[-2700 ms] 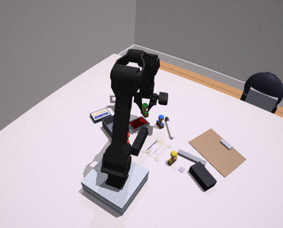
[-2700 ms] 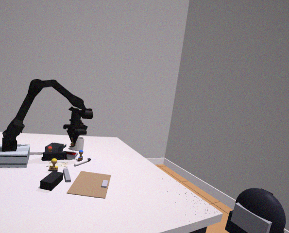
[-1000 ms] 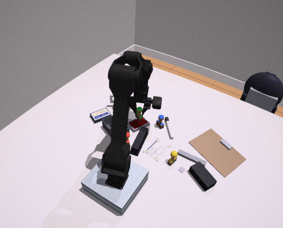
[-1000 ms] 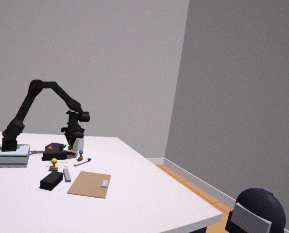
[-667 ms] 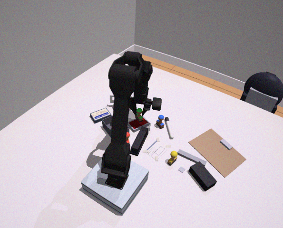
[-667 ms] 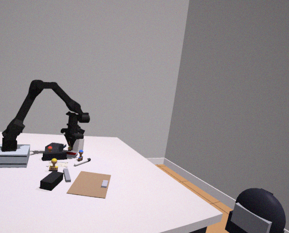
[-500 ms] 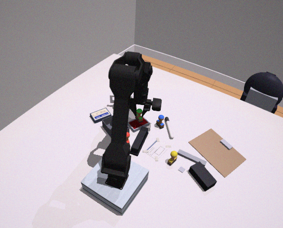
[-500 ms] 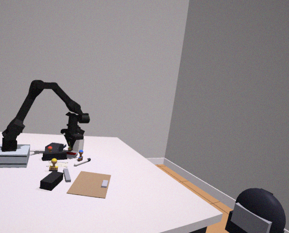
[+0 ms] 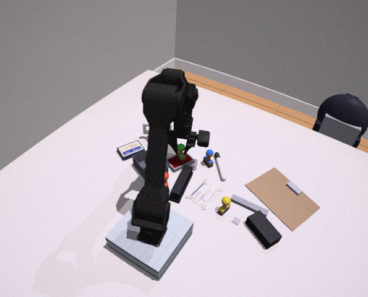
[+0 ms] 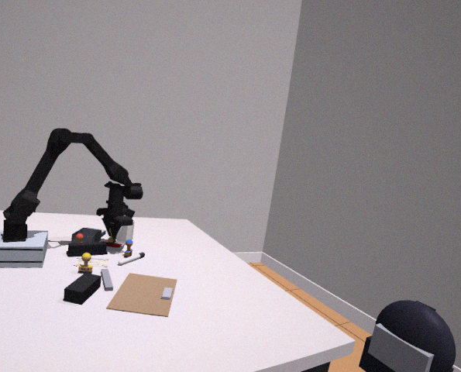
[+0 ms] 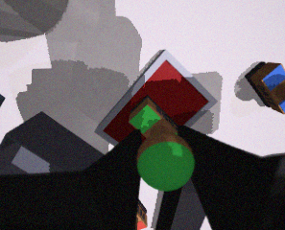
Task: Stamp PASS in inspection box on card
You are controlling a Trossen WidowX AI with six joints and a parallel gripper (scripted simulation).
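Observation:
My gripper (image 9: 182, 153) (image 10: 114, 239) (image 11: 159, 133) is shut on the green-knobbed stamp (image 9: 180, 147) (image 11: 166, 166), held roughly upright by its brown neck. The stamp's base is over the red ink pad (image 9: 174, 164) (image 10: 116, 245) (image 11: 173, 88), toward one side in the wrist view. Whether it touches the ink cannot be told, and its lettering is hidden. The card (image 9: 196, 198) (image 10: 93, 263) lies taped on the bench, nearer the arm's base than the pad. No print shows in its outlined box (image 9: 203, 195).
A blue stamp (image 9: 209, 153) (image 10: 129, 242) (image 11: 275, 77) and a marker (image 9: 220, 169) stand and lie beside the pad. A long black block (image 9: 181, 184), a dark open tray (image 9: 139, 160) and a red stamp (image 9: 166, 175) are near. A yellow stamp (image 9: 226, 201) is beyond the card. A cup (image 10: 127, 232) is behind the gripper.

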